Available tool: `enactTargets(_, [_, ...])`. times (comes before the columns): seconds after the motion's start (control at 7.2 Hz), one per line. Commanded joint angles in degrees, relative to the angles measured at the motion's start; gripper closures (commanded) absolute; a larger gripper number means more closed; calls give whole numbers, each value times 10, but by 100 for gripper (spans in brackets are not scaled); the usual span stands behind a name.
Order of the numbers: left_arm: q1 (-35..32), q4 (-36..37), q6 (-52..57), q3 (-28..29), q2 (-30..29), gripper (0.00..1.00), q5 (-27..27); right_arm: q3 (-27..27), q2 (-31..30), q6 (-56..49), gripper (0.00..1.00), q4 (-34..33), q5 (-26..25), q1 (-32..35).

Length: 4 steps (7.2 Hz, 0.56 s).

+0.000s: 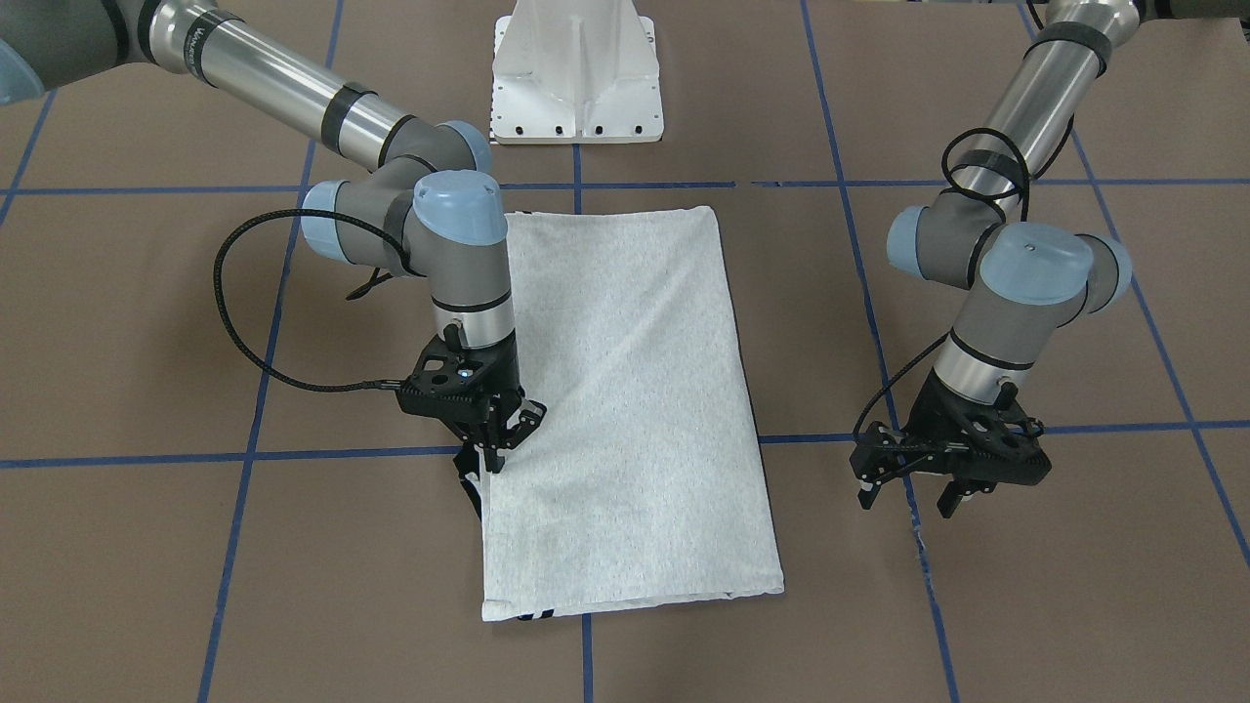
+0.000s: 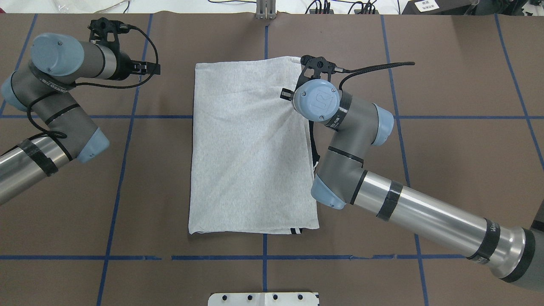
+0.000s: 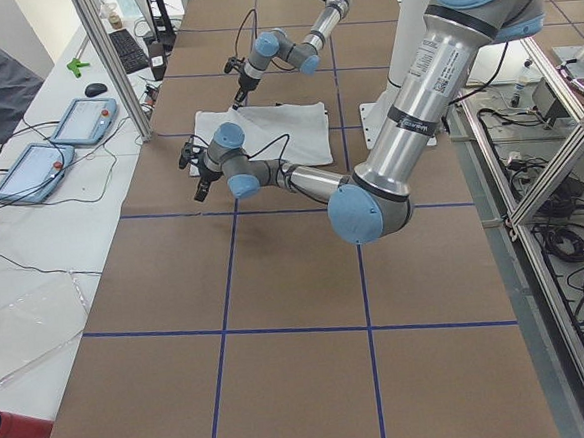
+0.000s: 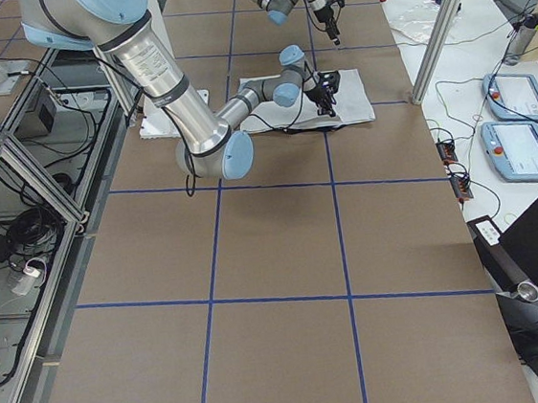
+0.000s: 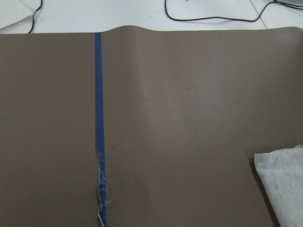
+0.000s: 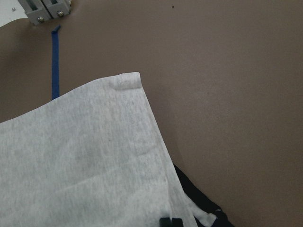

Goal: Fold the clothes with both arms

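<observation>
The light grey T-shirt lies folded in a long rectangle on the brown table, plain side up. A bit of black-and-white stripe shows at its edge. My right gripper is at the shirt's long edge near a corner and shut on the fabric. Creases run out from that spot. The right wrist view shows the grey edge over black cloth. My left gripper is open and empty, above bare table well off the shirt's other side. The left wrist view shows only a shirt corner.
The white pedestal base stands beyond the shirt's robot-side end. Blue tape lines cross the brown table cover. Tablets and cables lie on a side bench past the table's far edge.
</observation>
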Motion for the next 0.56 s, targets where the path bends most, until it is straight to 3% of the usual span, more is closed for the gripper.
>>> enactTargets(0.0, [0,0,-1,0,0,0,0,-3,-4,-2,1,-1,-1,1])
enactTargets(0.14, [-1,1,0,-6,0,0,-1,4,-1,-15,0,-1,5,3])
enactTargets(0.42, [-1,13,0,-51,8,0,-50,67,-22,-30,0,-7,88,18])
